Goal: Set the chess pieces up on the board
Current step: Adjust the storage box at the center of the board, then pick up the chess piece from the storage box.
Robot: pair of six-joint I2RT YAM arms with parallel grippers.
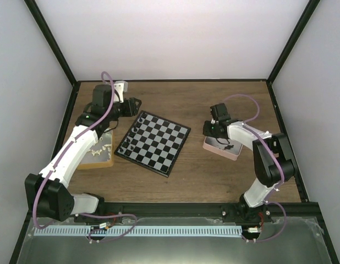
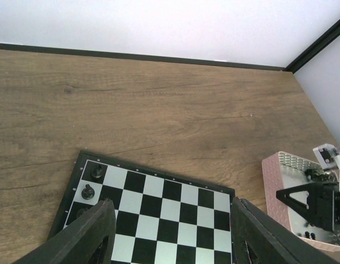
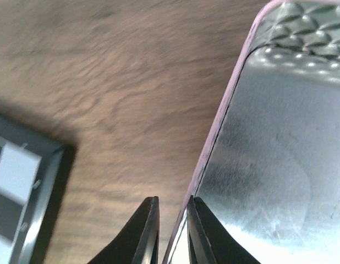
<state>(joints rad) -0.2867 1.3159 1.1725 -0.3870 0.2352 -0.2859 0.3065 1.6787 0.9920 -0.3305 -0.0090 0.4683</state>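
Note:
The board (image 1: 164, 144) lies tilted at the table's middle, with a few black chess pieces (image 1: 131, 135) along its left edge. Two of them (image 2: 88, 192) show near its corner in the left wrist view. My left gripper (image 1: 136, 104) (image 2: 170, 242) hovers open over the board's far left corner with nothing between its fingers. Cream-white pieces (image 1: 97, 148) lie in the tan tray (image 1: 104, 162). My right gripper (image 1: 216, 137) (image 3: 173, 201) hangs over the left rim of the pink tray (image 1: 225, 153) (image 3: 269, 137). Its jaws are drawn almost together, and no piece shows between them.
Black pieces (image 2: 307, 235) lie in the pink tray (image 2: 280, 176) under the right gripper head. Bare wood separates the board (image 3: 16, 181) from that tray. Black frame posts and pale walls enclose the table on three sides.

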